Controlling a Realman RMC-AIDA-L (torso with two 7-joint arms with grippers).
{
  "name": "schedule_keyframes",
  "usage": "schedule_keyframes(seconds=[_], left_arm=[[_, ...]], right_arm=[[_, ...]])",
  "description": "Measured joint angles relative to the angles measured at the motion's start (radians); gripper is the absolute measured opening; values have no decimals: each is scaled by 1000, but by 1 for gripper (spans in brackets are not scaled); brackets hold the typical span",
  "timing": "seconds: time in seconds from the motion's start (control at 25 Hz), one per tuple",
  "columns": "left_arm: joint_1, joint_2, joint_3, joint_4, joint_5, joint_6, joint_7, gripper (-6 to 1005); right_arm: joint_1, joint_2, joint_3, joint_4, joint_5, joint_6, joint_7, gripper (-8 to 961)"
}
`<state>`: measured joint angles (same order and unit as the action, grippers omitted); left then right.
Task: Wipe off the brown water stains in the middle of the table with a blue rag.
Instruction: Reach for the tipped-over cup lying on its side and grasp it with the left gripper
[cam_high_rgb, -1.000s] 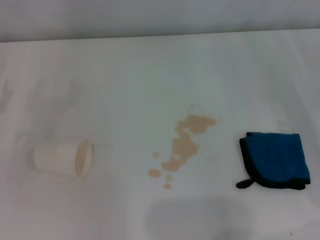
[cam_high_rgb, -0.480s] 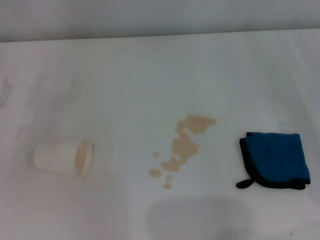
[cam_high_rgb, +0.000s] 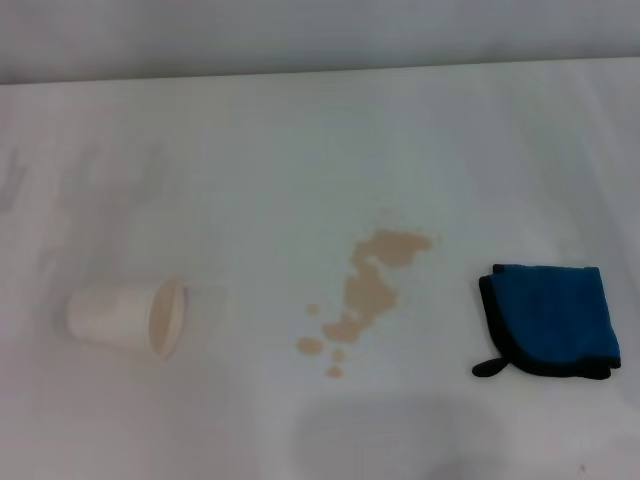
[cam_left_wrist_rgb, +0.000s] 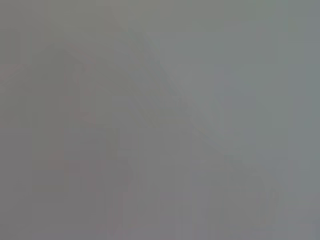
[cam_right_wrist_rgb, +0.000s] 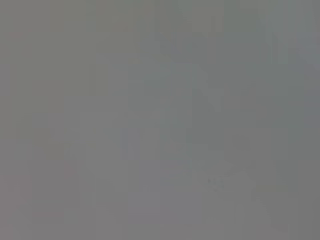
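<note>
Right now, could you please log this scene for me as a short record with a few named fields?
surface: white table
spill: brown water stains near the table's middle, unwiped, with small droplets at the near end
cloth: blue rag, folded, lying flat on the robot's right of the stains, not touching them
other item: white paper cup on its side, on the left, mouth facing the stains
arms: neither gripper in view
wrist views: show nothing recognisable
</note>
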<state>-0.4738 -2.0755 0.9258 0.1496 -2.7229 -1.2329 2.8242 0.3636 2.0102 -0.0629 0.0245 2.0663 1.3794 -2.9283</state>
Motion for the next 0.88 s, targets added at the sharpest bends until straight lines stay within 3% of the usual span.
schedule_keyframes(seconds=[0.4,0.56,0.88], left_arm=[[3,-3,7,-8,6,-7,-6,861],[13,1,79,10,11,-4,-53,861],[90,5,108,96,123,-8,-135,860]], right_arm=[[-6,-1,0,-1,0,-4,0,870],[-10,-1,-3,-10,-2,-6,0,870],[-12,-1,-11,-22,-9,-4,0,870]])
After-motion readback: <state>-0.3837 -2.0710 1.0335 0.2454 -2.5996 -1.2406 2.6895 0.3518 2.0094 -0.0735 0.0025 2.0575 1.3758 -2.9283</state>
